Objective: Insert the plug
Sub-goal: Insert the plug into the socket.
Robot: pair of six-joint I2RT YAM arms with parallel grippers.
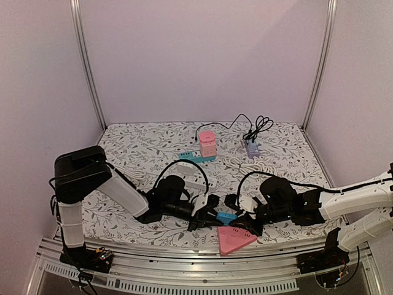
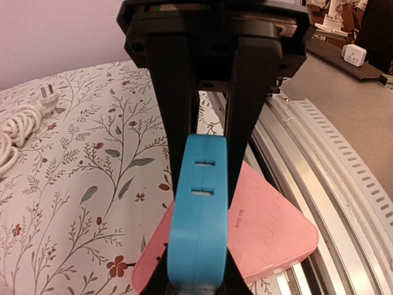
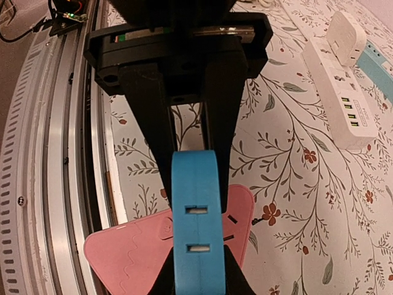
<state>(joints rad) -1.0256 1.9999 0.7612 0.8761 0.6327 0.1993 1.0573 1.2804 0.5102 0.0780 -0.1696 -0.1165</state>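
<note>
Two claws, one blue adapter [image 1: 226, 216]. The left claw [image 1: 215, 214] and right claw [image 1: 238, 219] are both clenched on it, over the single pink wedge [image 1: 235, 239] at the table's [image 1: 295, 153] near edge. Only the right wrist cam catches the white power strip [image 3: 341, 92]; the left one gets a coiled white cord [image 2: 11, 138] instead.

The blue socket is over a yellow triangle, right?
No. The triangle is pink, not yellow: the blue socket is over a pink triangle. The left wrist view shows it.
</note>
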